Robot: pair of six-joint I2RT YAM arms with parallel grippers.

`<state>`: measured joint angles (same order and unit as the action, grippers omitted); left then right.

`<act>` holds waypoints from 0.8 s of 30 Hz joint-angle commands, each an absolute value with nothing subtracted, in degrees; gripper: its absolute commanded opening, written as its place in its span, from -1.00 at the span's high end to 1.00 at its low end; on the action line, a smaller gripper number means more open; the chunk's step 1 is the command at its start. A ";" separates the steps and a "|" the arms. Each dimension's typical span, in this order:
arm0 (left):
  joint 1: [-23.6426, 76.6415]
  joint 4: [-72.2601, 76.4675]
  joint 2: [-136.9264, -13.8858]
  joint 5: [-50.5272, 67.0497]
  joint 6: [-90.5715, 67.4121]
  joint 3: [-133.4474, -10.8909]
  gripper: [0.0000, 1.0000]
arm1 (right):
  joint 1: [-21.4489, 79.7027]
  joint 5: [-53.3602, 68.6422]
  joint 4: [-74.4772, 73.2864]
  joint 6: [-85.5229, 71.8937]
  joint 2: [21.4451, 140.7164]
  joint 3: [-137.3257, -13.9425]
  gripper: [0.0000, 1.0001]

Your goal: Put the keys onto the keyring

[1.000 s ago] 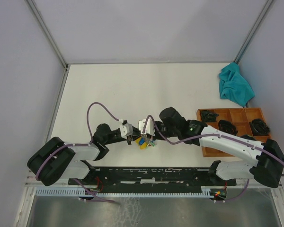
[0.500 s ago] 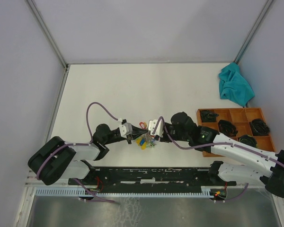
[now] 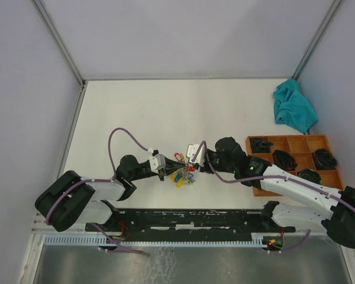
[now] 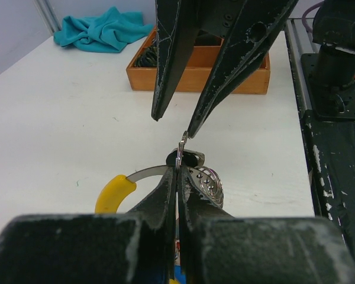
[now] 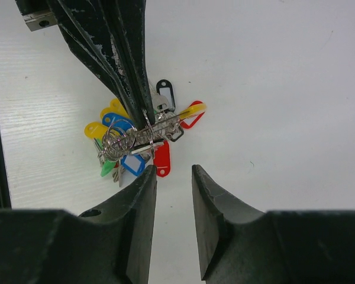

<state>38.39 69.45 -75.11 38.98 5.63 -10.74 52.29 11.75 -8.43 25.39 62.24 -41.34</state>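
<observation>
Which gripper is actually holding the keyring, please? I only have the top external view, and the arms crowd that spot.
Observer: The left gripper is shut on the keyring, pinching its metal ring edge-on between the fingertips.
Operator: Thank you. Is the right gripper carrying a key?
Observer: No. In the right wrist view the right gripper stands open with nothing between its fingers, just short of the keyring.
</observation>
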 commanded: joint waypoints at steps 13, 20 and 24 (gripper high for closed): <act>38.58 73.20 -75.14 41.21 4.57 -11.78 0.95 | 51.50 17.83 -7.45 25.07 63.76 -44.42 0.38; 38.59 73.07 -75.40 41.64 4.57 -11.93 0.95 | 51.42 18.00 -7.20 25.20 64.15 -44.91 0.47; 38.58 72.69 -75.49 41.66 4.57 -12.08 0.95 | 51.42 18.54 -7.38 25.08 64.16 -45.20 0.68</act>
<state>38.39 69.19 -75.40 40.73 5.63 -10.74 51.64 17.12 -8.71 25.34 64.18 -42.26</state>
